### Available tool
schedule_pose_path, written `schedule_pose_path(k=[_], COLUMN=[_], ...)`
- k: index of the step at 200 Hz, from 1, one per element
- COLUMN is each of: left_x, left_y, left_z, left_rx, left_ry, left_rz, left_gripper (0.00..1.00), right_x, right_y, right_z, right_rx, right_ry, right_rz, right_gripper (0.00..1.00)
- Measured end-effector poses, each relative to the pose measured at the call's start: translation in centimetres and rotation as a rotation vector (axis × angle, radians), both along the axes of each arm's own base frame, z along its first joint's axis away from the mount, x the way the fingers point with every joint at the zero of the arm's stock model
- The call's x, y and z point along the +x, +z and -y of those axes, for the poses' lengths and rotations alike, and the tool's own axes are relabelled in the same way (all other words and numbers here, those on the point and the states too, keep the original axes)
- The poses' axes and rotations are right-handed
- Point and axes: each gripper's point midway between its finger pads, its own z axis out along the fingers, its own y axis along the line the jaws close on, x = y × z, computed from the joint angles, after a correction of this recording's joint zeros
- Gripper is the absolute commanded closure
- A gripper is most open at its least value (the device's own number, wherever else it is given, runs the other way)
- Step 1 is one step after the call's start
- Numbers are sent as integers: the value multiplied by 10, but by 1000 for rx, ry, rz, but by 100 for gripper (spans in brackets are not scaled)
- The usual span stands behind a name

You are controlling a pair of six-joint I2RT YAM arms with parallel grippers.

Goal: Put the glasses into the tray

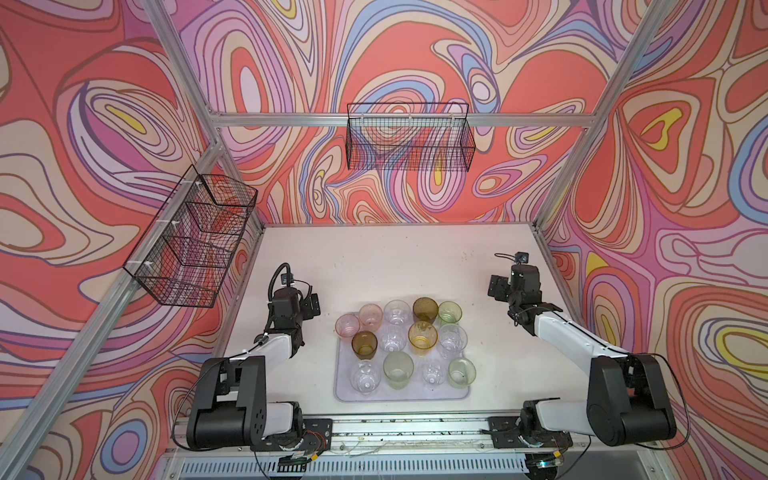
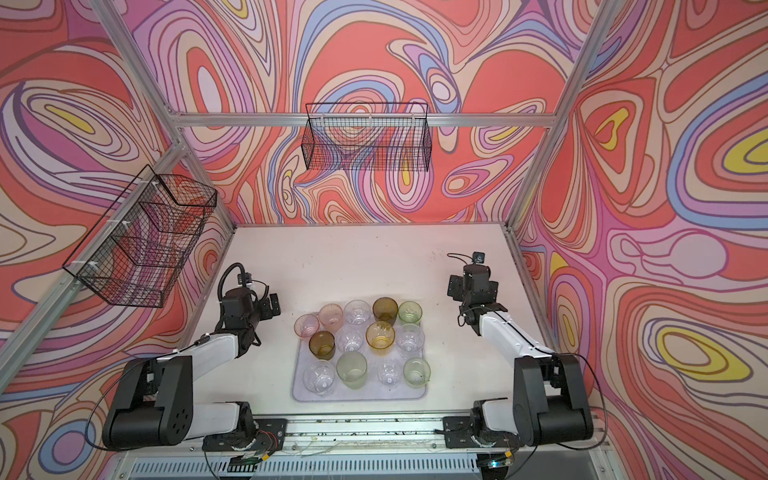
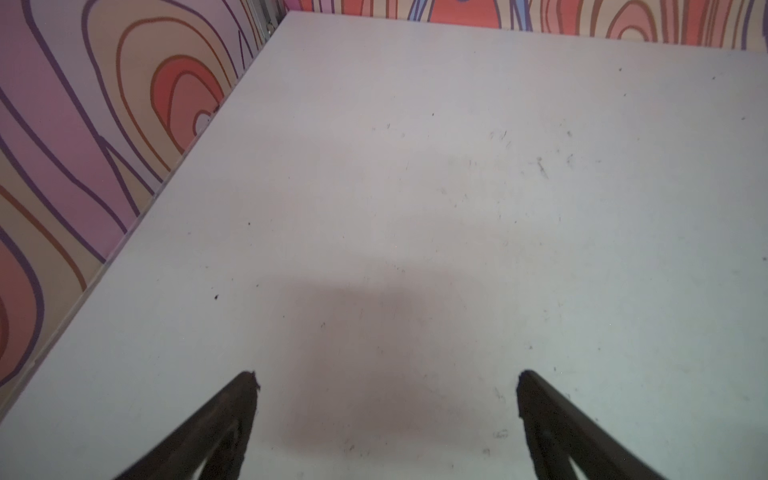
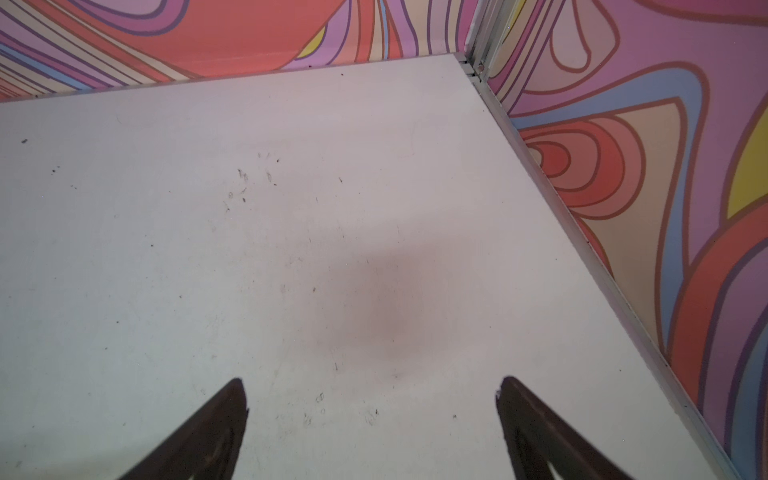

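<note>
Several glasses (image 1: 398, 370) in clear, pink, green, amber and brown stand upright in close rows on the pale lilac tray (image 1: 415, 395) at the near middle of the table, in both top views (image 2: 351, 369). The far row, from a pink glass (image 1: 347, 325) to a green one (image 1: 449, 312), also stands on the tray. My left gripper (image 3: 386, 382) is open over bare table, left of the tray. On the tray's right my right gripper (image 4: 370, 388) is also open with nothing between its fingers. No glasses show in either wrist view.
The left arm (image 1: 286, 309) and right arm (image 1: 521, 291) flank the tray. A black wire basket (image 1: 409, 137) hangs on the back wall and another (image 1: 195, 241) on the left wall. Patterned walls close the white table (image 1: 374, 257) on three sides.
</note>
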Motion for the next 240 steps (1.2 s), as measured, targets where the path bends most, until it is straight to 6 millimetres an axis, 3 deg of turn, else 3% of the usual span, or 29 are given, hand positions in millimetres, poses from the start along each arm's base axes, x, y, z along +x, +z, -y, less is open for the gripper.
schedule_pose_path(k=[27, 57, 77, 95, 131, 153, 198, 240], left_x=[9, 0, -1, -4, -26, -17, 22, 20], left_y=[7, -10, -10, -10, -31, -19, 12, -1], left_z=[2, 8, 12, 14, 15, 14, 16, 19], left_rx=[-6, -22, -27, -27, -27, -24, -16, -7], left_ry=[-11, -41, -60, -73, -70, -69, -81, -80], left_rz=[81, 87, 122, 177, 171, 208, 244, 180], left_gripper=[0, 0, 0, 0, 0, 0, 0, 0], right_x=[-2, -2, -3, -5, -9, -11, -22, -21], right_y=[-17, -24, -27, -26, -13, -2, 7, 16], right_z=[0, -6, -11, -15, -29, -37, -46, -48], right_rx=[2, 24, 30, 31, 38, 40, 33, 29], right_ry=[2, 36, 72, 103, 193, 245, 304, 321], right_rz=[24, 90, 142, 190, 317, 382, 457, 492], right_gripper=[2, 2, 2, 1, 2, 2, 2, 2])
